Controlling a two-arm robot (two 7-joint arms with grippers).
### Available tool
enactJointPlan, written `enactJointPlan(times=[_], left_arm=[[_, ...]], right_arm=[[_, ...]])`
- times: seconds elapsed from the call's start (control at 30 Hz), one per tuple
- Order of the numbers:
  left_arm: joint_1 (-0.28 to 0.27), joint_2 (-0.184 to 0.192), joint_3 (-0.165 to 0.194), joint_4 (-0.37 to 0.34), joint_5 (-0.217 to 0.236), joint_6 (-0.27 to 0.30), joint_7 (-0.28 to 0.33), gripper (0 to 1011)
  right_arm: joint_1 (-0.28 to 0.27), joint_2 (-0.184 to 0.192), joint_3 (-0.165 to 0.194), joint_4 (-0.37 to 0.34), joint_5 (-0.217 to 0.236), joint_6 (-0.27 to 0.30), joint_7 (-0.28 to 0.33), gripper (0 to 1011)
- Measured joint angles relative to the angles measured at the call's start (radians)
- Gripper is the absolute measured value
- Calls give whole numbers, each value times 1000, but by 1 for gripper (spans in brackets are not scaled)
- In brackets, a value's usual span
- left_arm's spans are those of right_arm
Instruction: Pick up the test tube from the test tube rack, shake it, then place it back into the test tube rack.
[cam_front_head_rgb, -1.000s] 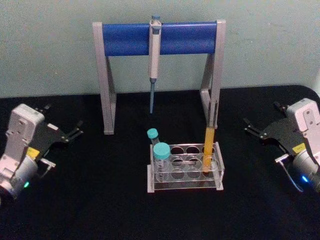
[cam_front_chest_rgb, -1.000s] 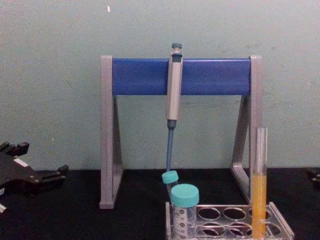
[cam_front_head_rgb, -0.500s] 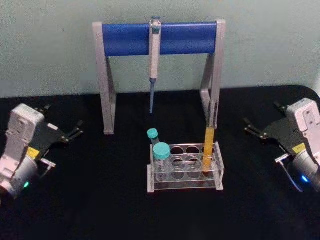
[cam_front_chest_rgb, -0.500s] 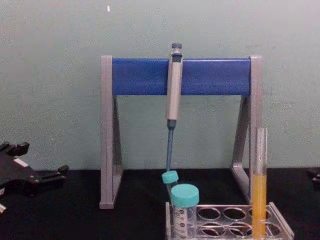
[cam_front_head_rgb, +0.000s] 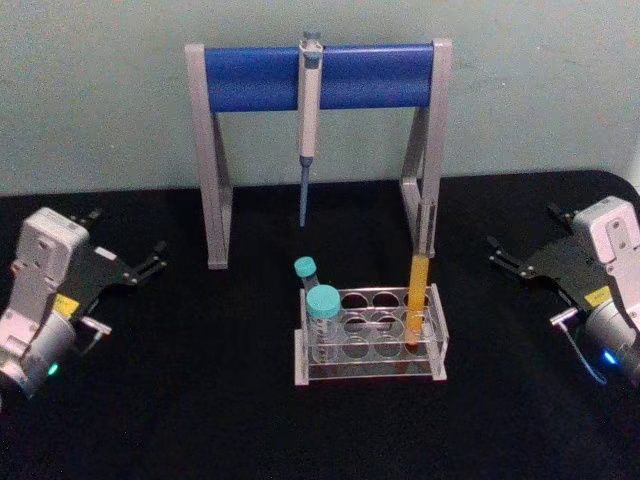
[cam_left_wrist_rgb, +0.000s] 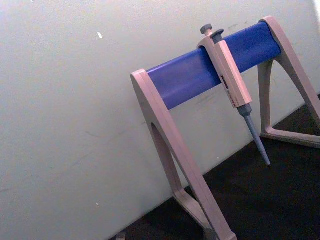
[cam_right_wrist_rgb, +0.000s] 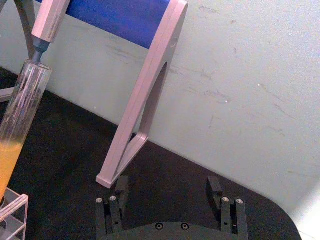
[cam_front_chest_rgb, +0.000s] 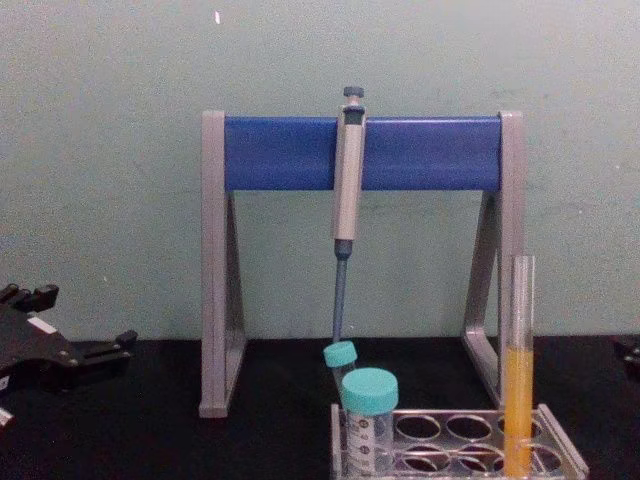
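Nothing has moved: one test tube (cam_front_head_rgb: 417, 290), two teal-capped tubes (cam_front_head_rgb: 322, 305), one test tube rack (cam_front_head_rgb: 440, 350), near edge cropped in chest view; left gripper (cam_front_head_rgb: 129, 230) and right gripper (cam_front_head_rgb: 522, 226) gape empty.

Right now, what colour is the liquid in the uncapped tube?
Orange-yellow in the tall glass test tube, best in chest view.

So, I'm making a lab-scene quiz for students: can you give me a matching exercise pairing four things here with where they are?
1. test tube
2. pipette
3. teal-capped tubes
4. right end effector

A. hanging on the blue bar of the stand
B. left end of the test tube rack
C. open, off to the rack's right, holding nothing
D. right end of the rack, upright

Pairs: 1-D, 2-A, 3-B, 4-C
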Motion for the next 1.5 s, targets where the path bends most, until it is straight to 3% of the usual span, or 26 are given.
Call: enactJointPlan(times=[1.5], left_arm=[[0, 0, 0, 0, 0, 0, 0, 1001]], right_arm=[[0, 0, 0, 0, 0, 0, 0, 1000]])
